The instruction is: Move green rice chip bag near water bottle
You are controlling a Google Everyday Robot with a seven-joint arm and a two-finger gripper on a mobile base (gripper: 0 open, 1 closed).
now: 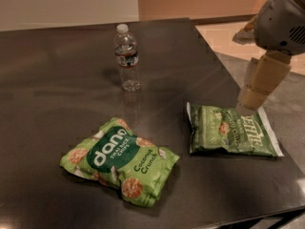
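Camera view, single frame:

- Gripper [251, 98] was at the right edge of the frame, hanging off the grey arm [284, 18] that came in from the top-right corner. Its tan lower section pointed down and to the left.
- The tip sat over the right side of the desk [57, 85], just above the upper right corner of the Kettle bag [231, 131]. Couldn't tell if it touched the bag. It wasn't touching the desk.
- Jaws: open or closed, couldn't tell. Nothing was visibly held.
- Green rice chip bag [121, 161] lay flat on the desk, front and left of centre, label up ("dang", "Coconut Crunch"). It was turned diagonally, with one end toward the left and the other toward the front edge. It was well apart from the gripper and nothing touched it.
- Water bottle [127, 56] stood upright toward the back of the desk with its white cap on and a dark label band round the upper half. It looked clear. The bag was well apart from it, toward the front, with bare dark desk between them.
- The Kettle bag lay flat to the right of the green rice chip bag, with a gap between the two. Its long side ran left to right and its right end was close to the desk's right edge.
- The desk surface was dark and slightly reflective. A pale wall [66, 4] was behind it and grey floor [290, 109] lay past its right edge.
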